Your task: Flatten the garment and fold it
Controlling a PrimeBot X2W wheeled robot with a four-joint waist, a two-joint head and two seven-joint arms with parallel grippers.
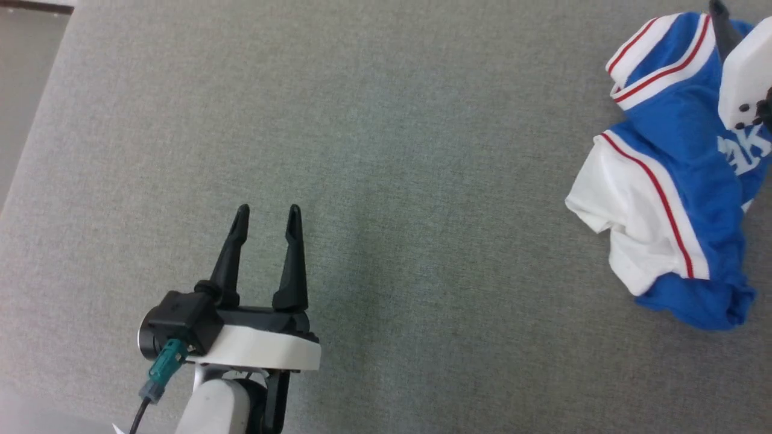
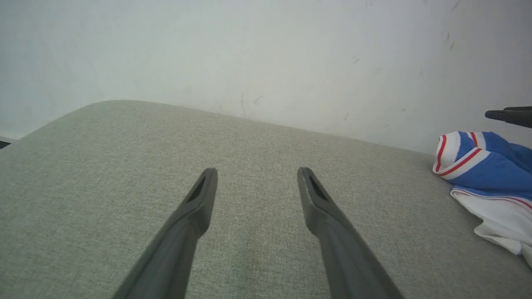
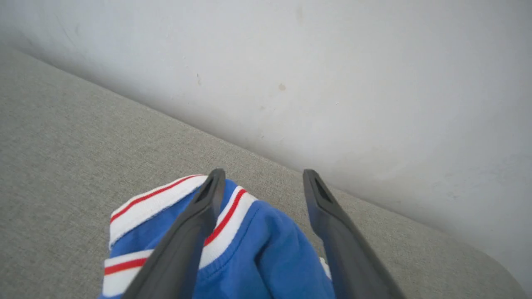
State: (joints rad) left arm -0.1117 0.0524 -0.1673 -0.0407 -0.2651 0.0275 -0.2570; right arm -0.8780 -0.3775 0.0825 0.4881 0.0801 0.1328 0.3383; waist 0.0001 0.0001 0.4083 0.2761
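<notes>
Underfoot of everything, a flat grey-green woven cloth surface [image 1: 422,150]: matt, finely grained, faintly fuzzy. On it, a bright blue jersey T-shirt [image 1: 675,138] of soft knit cloth with white bands and thin red stripes, matt throughout, rumpled into folds. On the left gripper [image 1: 268,210], long dark fingers [image 1: 293,265] of matt plastic, set on a smooth white plastic shell [image 1: 265,352] with a faint sheen. Behind, a pale painted wall [image 2: 266,50], matt, lightly scuffed and speckled.

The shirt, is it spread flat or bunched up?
Bunched up: the shirt lies in a heap, white sleeve crumpled over the blue body, its letters partly hidden.
</notes>
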